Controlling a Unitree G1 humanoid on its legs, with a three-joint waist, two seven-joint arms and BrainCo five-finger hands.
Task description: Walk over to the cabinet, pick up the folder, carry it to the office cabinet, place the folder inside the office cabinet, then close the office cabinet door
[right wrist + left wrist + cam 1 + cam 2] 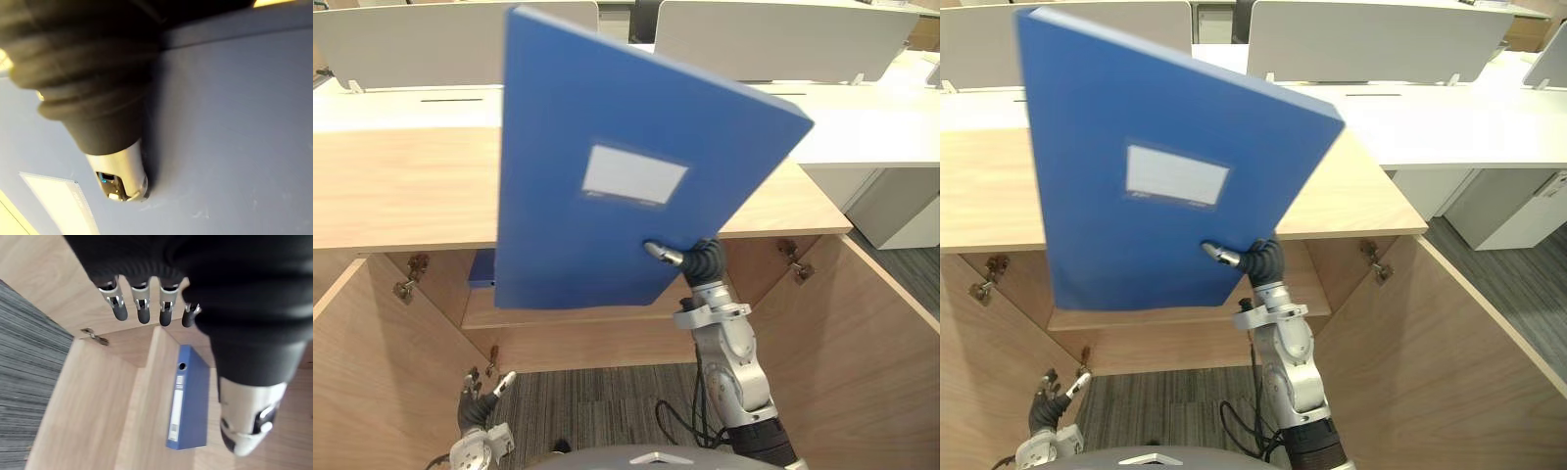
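Folder held above the open office cabinet

The office cabinet (401, 186) stands open. The blue folder (617, 166) tilts above it, pinched at its lower edge by the right robot hand (690, 259). The left robot hand (475, 397) hangs low, fingers relaxed. So small an edge grip may let the folder swing or slip.

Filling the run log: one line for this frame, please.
right hand: shut on blue folder, held up before cabinet | left hand: open, low | cabinet doors: open | binder: inside cabinet

1 blue binder (188, 401) lies on the wooden shelf (587, 315) inside the cabinet (401, 186), toward its left side.
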